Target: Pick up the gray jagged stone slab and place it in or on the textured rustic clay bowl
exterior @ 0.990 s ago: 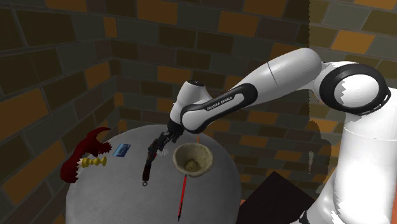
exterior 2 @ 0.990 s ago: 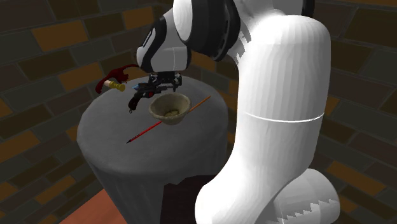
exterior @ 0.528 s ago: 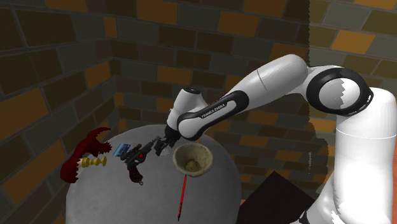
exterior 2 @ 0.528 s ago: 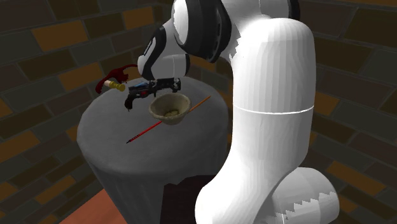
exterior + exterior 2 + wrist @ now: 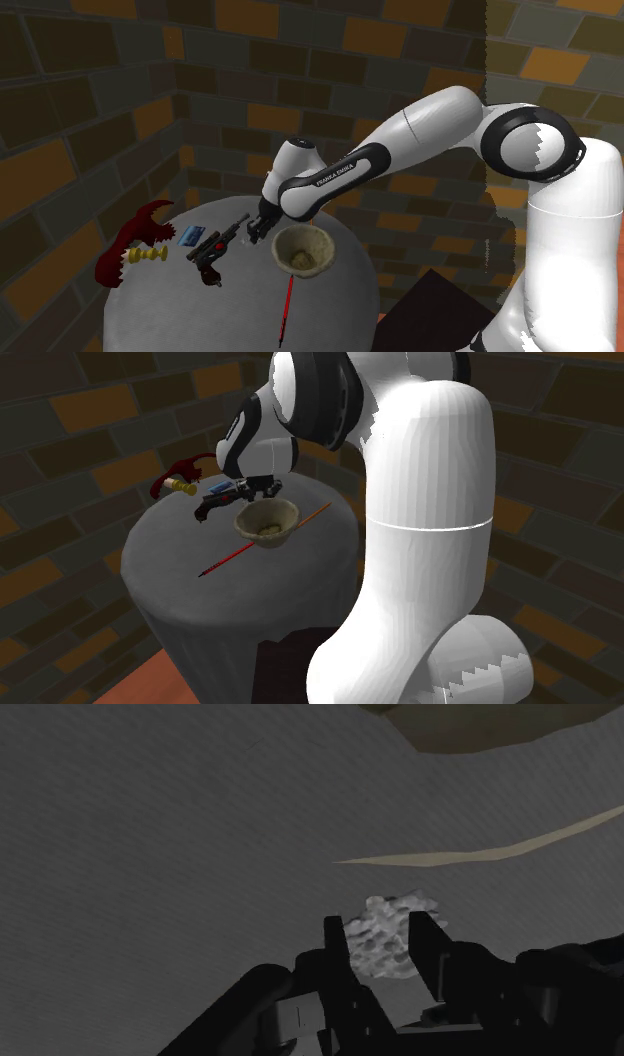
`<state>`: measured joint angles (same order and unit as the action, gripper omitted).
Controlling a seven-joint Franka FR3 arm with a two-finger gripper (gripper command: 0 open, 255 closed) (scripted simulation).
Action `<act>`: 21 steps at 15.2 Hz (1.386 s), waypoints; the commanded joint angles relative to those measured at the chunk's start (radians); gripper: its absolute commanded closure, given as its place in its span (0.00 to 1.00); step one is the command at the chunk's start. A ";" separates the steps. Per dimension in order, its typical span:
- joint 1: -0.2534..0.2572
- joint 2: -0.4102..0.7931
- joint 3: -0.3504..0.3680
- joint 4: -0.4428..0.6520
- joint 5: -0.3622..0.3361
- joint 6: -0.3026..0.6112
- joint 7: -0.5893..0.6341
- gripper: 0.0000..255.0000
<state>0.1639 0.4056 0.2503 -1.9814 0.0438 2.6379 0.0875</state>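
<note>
In the wrist view a small gray jagged stone slab [image 5: 378,939] lies on the gray tabletop [image 5: 150,854] between my two black fingers, which press on it from both sides. My gripper [image 5: 380,926] is low at the table, just beside the tan clay bowl [image 5: 303,250] on the shoulder view's left. The gripper [image 5: 258,228] partly hides the stone in the shoulder view. From the second exterior view the gripper [image 5: 250,487] hangs just behind the bowl [image 5: 268,520], which stands upright with something pale inside.
A dark pistol-shaped object [image 5: 212,250] lies close to the gripper. A red stick [image 5: 288,305] leans from under the bowl toward the table's near edge. A dark red claw-like figure [image 5: 130,245], a yellow piece [image 5: 150,255] and a blue card [image 5: 190,237] sit at the round table's far side.
The arm has dropped lower over the table. The pistol-shaped object has shifted toward the shoulder view's left and turned. The fingers have closed in from wide apart.
</note>
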 commanded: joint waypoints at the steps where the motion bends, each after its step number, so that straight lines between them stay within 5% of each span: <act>1: 0.000 0.000 0.000 0.000 0.000 0.000 0.000 1.00; 8: 0.000 0.000 0.000 0.000 0.000 0.000 0.000 1.00; 9: 0.000 0.000 0.000 0.000 0.000 0.000 0.000 0.00; 11: 0.107 0.046 -0.062 0.186 -0.150 -0.245 0.078 0.00; 12: 0.122 0.058 -0.068 0.220 -0.169 -0.286 0.085 0.00; 21: 0.131 0.131 -0.079 0.226 -0.186 -0.220 0.095 0.00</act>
<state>0.2935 0.5320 0.1720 -1.7578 -0.1414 2.4155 0.1814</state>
